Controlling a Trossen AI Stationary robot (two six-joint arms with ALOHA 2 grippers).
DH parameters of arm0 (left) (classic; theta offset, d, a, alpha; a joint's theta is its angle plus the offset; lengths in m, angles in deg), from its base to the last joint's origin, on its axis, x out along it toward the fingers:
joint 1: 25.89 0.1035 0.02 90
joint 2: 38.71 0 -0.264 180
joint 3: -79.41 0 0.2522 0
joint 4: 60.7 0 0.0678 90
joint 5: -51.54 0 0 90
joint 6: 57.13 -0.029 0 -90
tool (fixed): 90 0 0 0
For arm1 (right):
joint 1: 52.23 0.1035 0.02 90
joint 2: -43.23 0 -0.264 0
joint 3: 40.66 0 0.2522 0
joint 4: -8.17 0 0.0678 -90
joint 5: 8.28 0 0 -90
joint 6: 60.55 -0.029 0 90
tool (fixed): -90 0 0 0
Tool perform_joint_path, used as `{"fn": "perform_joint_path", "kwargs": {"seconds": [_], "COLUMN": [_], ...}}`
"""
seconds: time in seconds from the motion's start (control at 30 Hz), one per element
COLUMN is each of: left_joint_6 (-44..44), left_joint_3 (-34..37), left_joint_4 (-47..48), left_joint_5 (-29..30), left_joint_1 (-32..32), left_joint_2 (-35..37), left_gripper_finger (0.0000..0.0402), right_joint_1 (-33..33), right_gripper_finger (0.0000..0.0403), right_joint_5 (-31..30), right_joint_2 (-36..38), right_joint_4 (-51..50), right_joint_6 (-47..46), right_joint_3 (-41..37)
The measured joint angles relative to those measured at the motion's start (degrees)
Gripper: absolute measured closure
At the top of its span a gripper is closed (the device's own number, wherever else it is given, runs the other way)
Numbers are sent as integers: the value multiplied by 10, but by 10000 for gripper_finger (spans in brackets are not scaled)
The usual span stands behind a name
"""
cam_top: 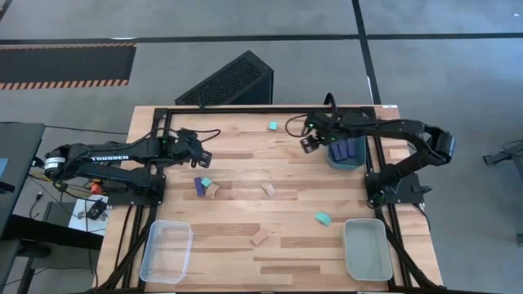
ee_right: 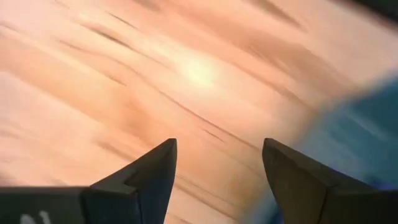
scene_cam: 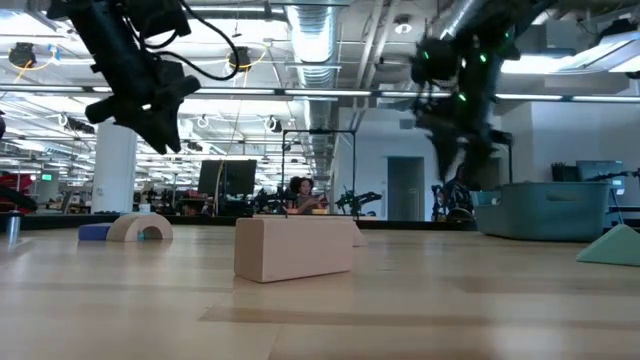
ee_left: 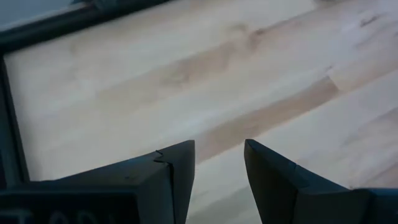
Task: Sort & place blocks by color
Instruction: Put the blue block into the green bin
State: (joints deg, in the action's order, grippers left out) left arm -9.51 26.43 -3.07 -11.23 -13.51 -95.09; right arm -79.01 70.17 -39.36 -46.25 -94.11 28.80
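Observation:
Small blocks lie scattered on the wooden table: a teal cube (cam_top: pixel 273 126) at the far middle, and a cluster of a dark blue bar (cam_top: pixel 198 187), a teal piece (cam_top: pixel 206 181) and a wooden arch (cam_top: pixel 212 191) at centre left. Further blocks are a wooden piece (cam_top: pixel 268 189), a teal wedge (cam_top: pixel 324 218) and a wooden block (cam_top: pixel 260 238). Dark blue blocks (cam_top: pixel 346 149) sit in the dark teal tray (cam_top: pixel 333 158). My left gripper (ee_left: pixel 217 146) hangs open over bare wood beyond the cluster. My right gripper (ee_right: pixel 219 144) is open above the table, just left of the teal tray.
A clear tray (cam_top: pixel 167 249) stands at the near left and a grey tray (cam_top: pixel 366 247) at the near right. A black metal frame (cam_top: pixel 245 108) runs along the table's far edge. A dark slanted box (cam_top: pixel 233 80) lies on the floor beyond it.

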Motion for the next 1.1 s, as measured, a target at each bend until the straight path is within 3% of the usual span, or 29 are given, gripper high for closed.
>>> {"fn": "perform_joint_path", "kwargs": {"seconds": [0.23,0.4,0.73,0.9,1.1], "left_joint_6": [7,-6,1,1,1], "left_joint_3": [0,0,0,0,0], "left_joint_4": [16,42,69,122,179], "left_joint_5": [-57,-91,-134,-119,-100], "left_joint_1": [0,0,-5,-11,-11], "left_joint_2": [-1,-17,2,48,99], "left_gripper_finger": [274,274,274,274,274], "right_joint_1": [86,134,198,201,207], "right_gripper_finger": [143,143,143,143,143], "right_joint_5": [13,34,86,128,138], "right_joint_2": [-59,-143,-328,-397,-466], "right_joint_4": [152,205,190,180,197], "right_joint_6": [-24,23,112,116,118], "right_joint_3": [65,149,368,454,539]}}
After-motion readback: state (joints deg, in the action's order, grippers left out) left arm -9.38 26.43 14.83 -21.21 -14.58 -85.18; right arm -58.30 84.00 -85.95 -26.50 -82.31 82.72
